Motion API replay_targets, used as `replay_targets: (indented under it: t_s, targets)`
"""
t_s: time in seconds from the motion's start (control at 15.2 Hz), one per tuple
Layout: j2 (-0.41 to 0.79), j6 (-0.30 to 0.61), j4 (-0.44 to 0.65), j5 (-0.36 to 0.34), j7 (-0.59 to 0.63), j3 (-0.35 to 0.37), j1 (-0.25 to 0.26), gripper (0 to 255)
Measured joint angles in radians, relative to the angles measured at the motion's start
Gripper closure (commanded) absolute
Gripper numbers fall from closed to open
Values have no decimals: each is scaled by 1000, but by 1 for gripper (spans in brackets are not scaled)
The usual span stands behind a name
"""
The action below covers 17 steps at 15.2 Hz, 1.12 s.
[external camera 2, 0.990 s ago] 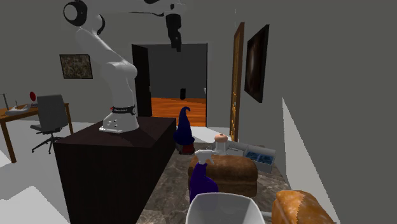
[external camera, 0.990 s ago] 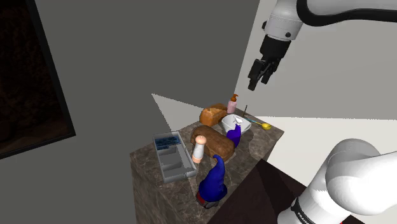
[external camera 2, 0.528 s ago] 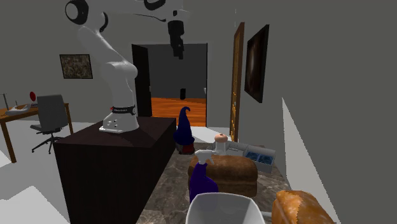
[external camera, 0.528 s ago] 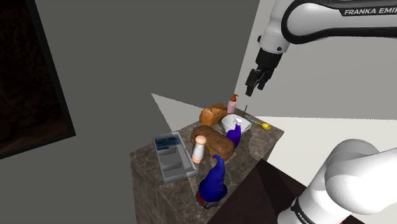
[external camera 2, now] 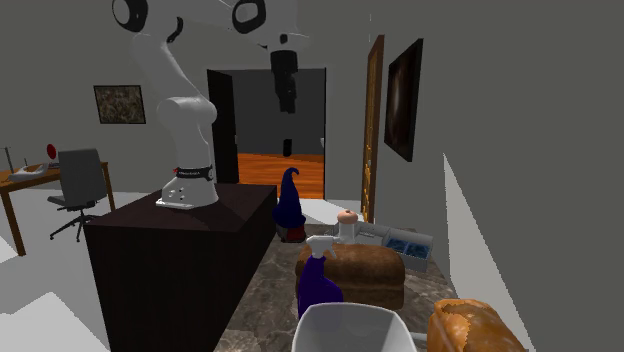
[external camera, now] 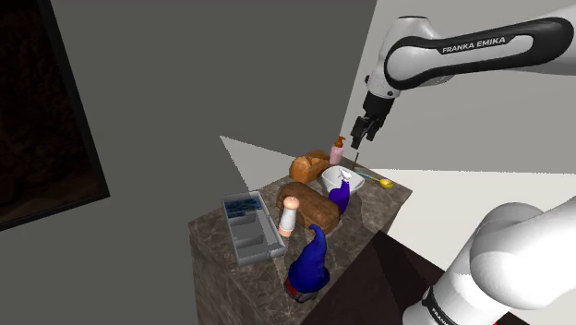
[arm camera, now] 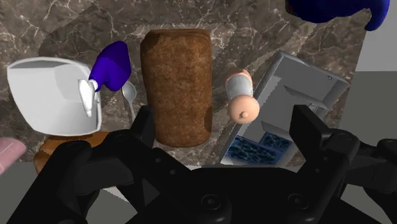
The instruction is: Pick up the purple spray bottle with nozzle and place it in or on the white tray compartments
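The black jaws are hanging wide apart, gripping nothing, in the shoulder view's upper right, high above the dark marble desk (external camera: 372, 209). Just right of centre there, the purple spray bottle with a white nozzle (external camera: 340, 196) is standing upright against a brown loaf (external camera: 312, 210). The pale compartmented tray (external camera: 251, 231) is lying further left.

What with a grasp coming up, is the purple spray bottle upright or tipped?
Upright: the purple spray bottle stands on the counter, white nozzle on top.
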Motion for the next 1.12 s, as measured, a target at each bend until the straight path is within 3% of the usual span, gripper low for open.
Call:
replay_targets:
  t_s: [0.4, 0.66, 1.12]
  targets:
    - [188, 154, 29, 9, -116, -109, -14, 0]
    - [328, 246, 68, 51, -204, -173, -16, 0]
    - [620, 351, 218, 216, -400, -239, -37, 0]
